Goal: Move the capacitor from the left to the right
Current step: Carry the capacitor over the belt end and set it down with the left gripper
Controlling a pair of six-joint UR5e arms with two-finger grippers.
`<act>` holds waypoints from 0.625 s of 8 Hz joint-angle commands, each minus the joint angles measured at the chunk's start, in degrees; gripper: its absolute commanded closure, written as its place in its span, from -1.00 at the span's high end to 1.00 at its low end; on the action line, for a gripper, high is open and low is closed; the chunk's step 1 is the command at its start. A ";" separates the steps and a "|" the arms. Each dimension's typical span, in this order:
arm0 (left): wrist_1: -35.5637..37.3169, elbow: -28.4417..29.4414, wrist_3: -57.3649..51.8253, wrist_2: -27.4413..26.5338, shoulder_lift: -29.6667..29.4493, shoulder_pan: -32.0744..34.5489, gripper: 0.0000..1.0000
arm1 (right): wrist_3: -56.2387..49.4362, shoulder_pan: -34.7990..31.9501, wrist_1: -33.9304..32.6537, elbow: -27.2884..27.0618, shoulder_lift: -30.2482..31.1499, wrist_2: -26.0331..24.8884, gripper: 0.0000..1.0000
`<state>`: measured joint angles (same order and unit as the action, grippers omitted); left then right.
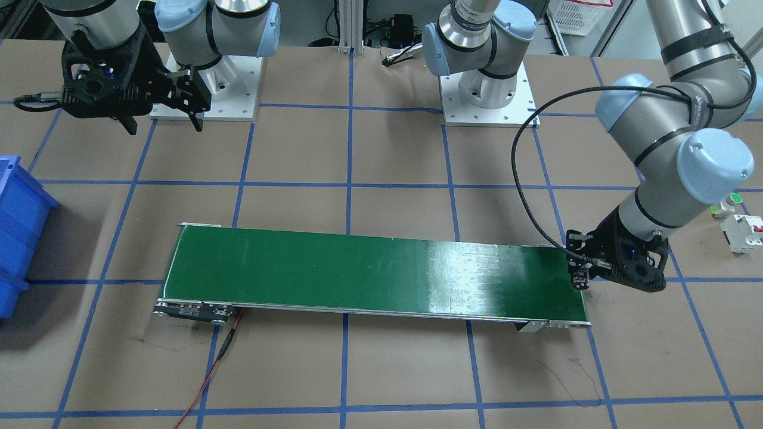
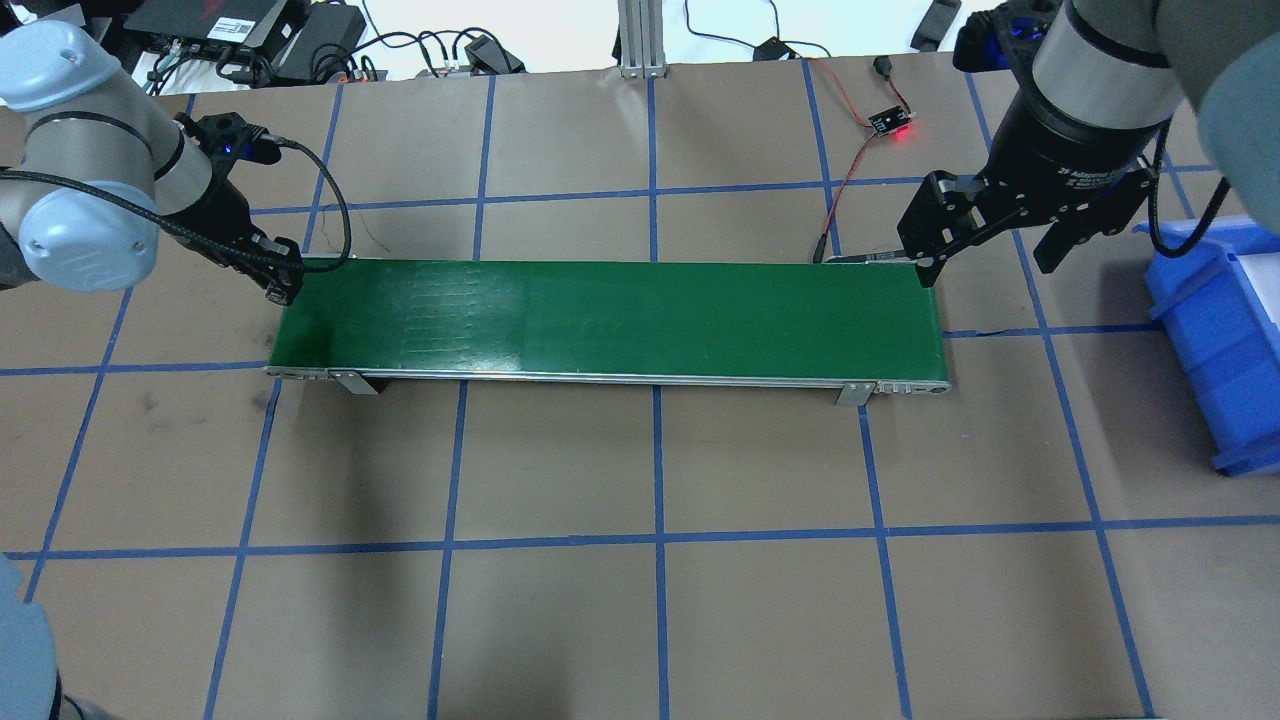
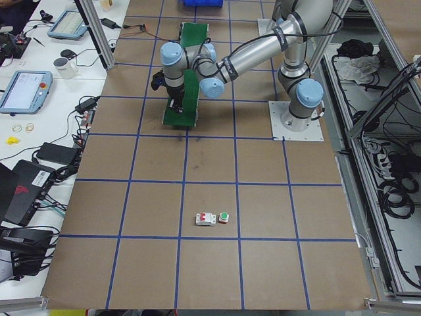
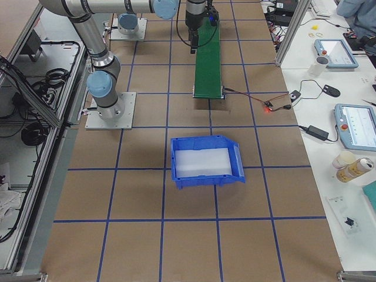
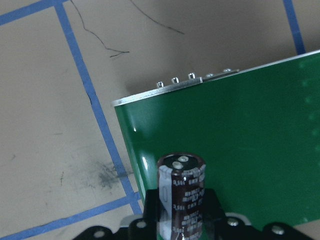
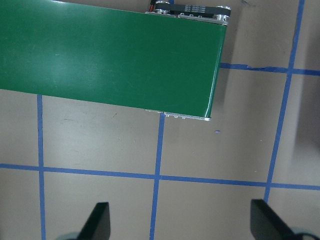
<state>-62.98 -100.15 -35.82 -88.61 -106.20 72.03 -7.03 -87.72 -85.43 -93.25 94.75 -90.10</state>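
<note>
Now the left pincer point(image 1: 579, 280) squeezes the capacitor point(image 5: 181, 192); just under it lies the green belt point(image 2: 620, 315). The right pincer point(image 2: 988, 262) hangs wide open.

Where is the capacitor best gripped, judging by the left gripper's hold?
On the sleeve of the capacitor, clamped across opposite curved sides, coming from above. It is a stubby cylinder, and the left gripper holds it so.

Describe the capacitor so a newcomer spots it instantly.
Find the long green conveyor mid-table; at its end on the robot's left hovers the left gripper. The capacitor is clamped in it: a stubby dark cylinder with whitish print, unlike the white breaker and green-capped button.
</note>
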 commanded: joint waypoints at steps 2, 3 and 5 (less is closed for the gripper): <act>1.81 -0.04 2.84 -0.07 -4.37 0.04 -1.00 | 0.00 0.00 0.00 0.00 0.00 0.02 1.00; 0.24 -0.05 4.17 -0.16 -4.20 0.04 -1.00 | 0.00 0.00 0.00 0.00 0.00 0.02 1.00; -1.26 -0.05 6.97 -0.25 -3.67 0.04 0.14 | 0.00 0.00 0.00 0.00 0.00 0.02 1.00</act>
<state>-62.67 -100.19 -31.92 -88.77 -110.23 72.07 -7.03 -87.71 -85.43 -93.25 94.75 -90.09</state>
